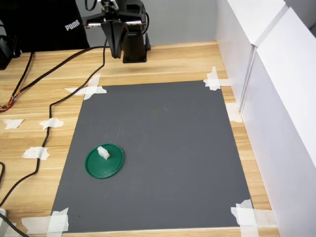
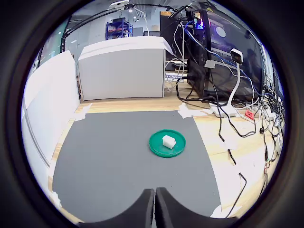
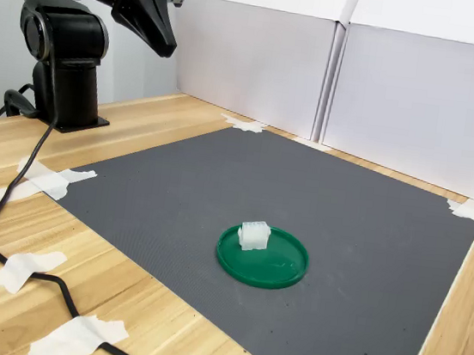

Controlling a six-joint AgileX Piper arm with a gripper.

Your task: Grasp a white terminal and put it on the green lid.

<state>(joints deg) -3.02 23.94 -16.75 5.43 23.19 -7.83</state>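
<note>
The white terminal [image 1: 103, 152] [image 2: 168, 141] [image 3: 253, 235] lies on the green lid [image 1: 111, 167] [image 2: 176, 149] [image 3: 282, 265], off-centre on the disc. The lid rests on the grey mat, toward the first exterior view's lower left. My gripper [image 1: 115, 53] [image 2: 155, 192] [image 3: 165, 47] is shut with nothing between its fingers. It hangs high above the wooden table beside the arm's base, well away from the lid and touching nothing.
A grey mat [image 1: 168, 148] is taped to the wooden table with white tape pieces [image 1: 89, 90]. White panels [image 1: 276, 98] wall off the first exterior view's right. A black cable [image 1: 47, 128] runs along the table at the first exterior view's left. The arm's base [image 1: 134, 47] stands behind the mat.
</note>
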